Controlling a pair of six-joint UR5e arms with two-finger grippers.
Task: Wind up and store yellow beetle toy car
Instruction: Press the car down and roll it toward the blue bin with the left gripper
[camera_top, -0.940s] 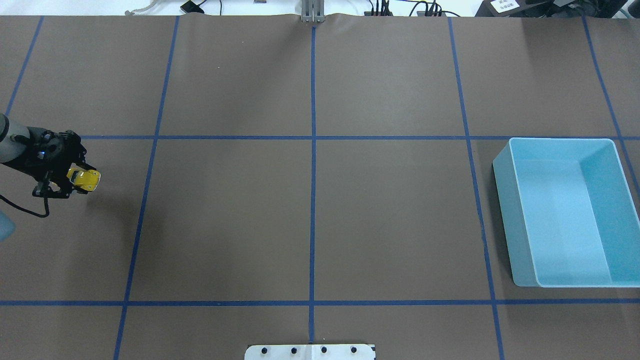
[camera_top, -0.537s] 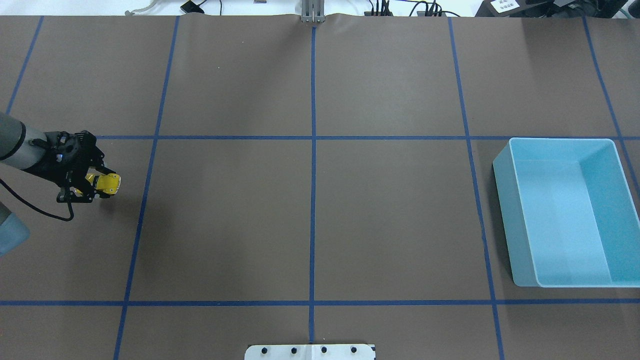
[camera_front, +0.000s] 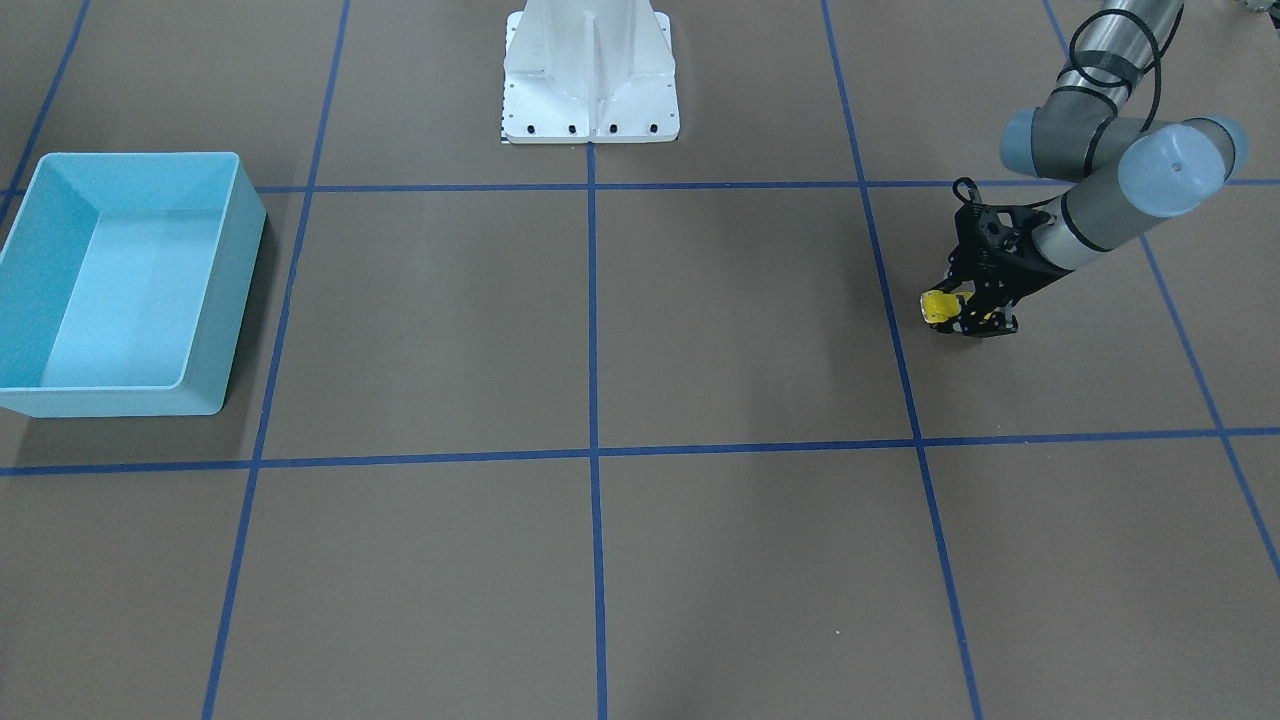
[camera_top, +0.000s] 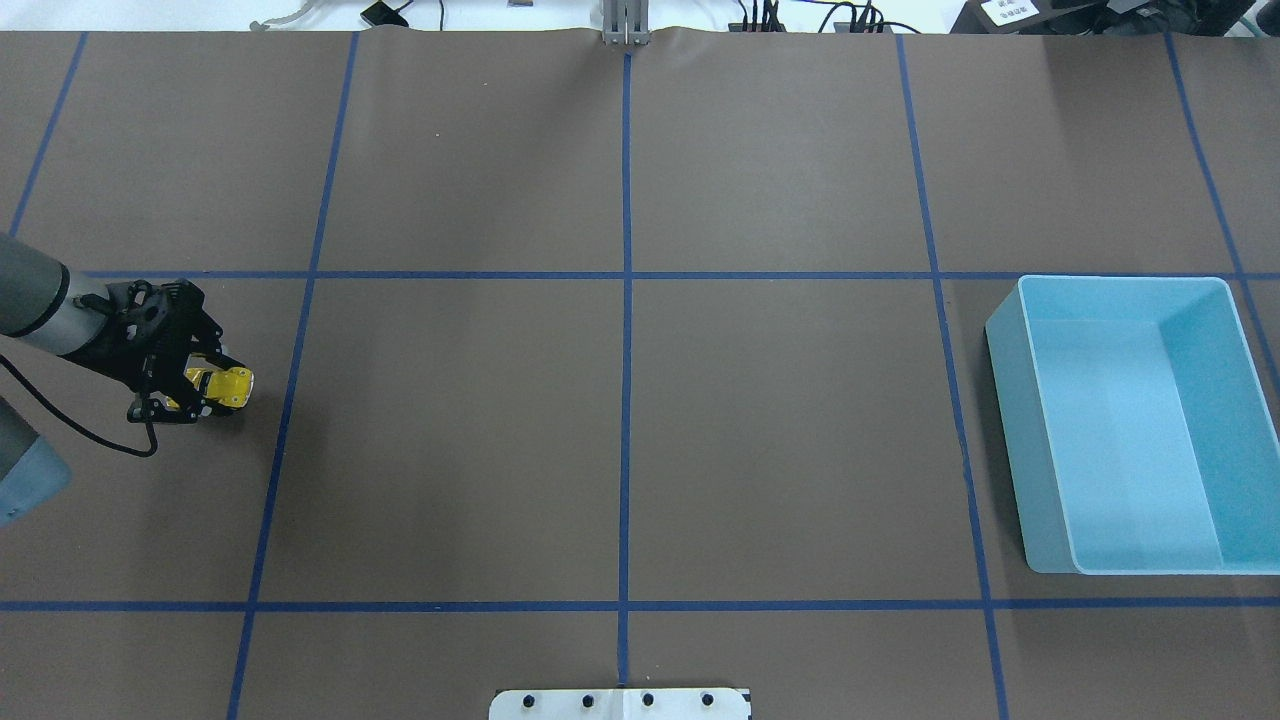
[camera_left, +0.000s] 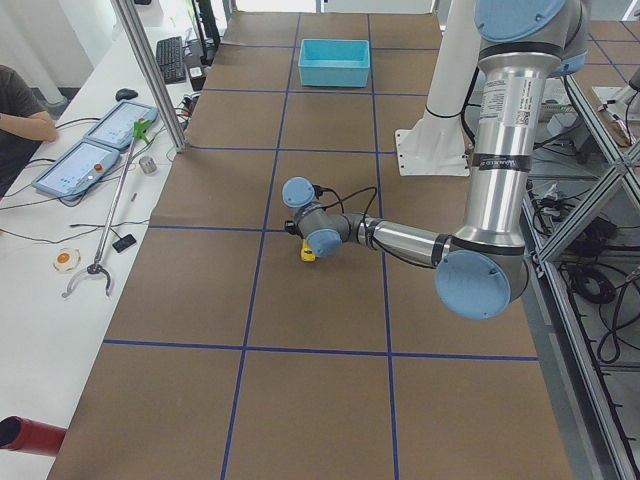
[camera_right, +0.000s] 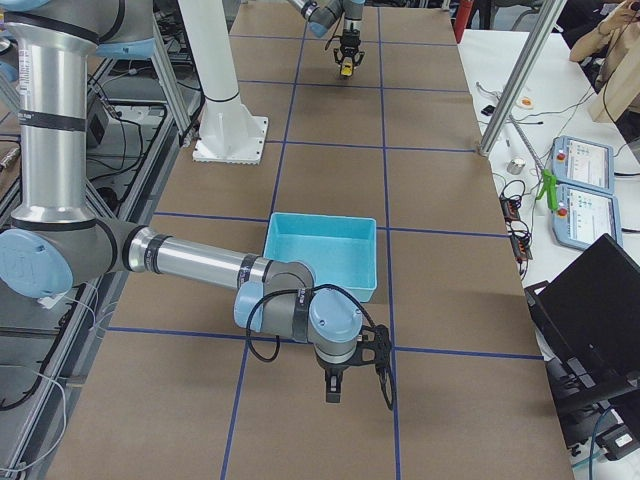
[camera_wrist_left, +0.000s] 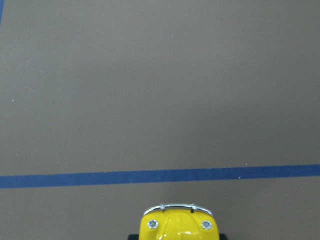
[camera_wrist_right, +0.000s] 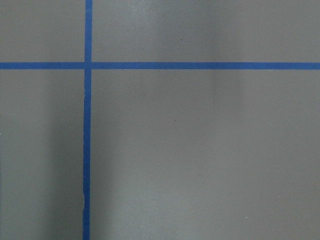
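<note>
The yellow beetle toy car (camera_top: 228, 385) is held in my left gripper (camera_top: 212, 388), which is shut on it low over the brown table at the far left. It also shows in the front view (camera_front: 937, 306), the left side view (camera_left: 308, 250) and the right side view (camera_right: 346, 68). In the left wrist view its nose (camera_wrist_left: 178, 224) points at a blue tape line. I cannot tell whether its wheels touch the table. My right gripper (camera_right: 335, 385) shows only in the right side view, pointing down beside the light-blue bin (camera_right: 320, 218); I cannot tell whether it is open or closed.
The light-blue bin (camera_top: 1020, 450) stands empty at the far right of the table, at the far left in the front view (camera_front: 228, 300). The robot's white base plate (camera_front: 590, 100) is at the near middle edge. Blue tape lines (camera_top: 626, 400) divide the table into squares.
My left gripper has moved right and slightly toward the robot with the yellow car held in it. The bin has not moved.
</note>
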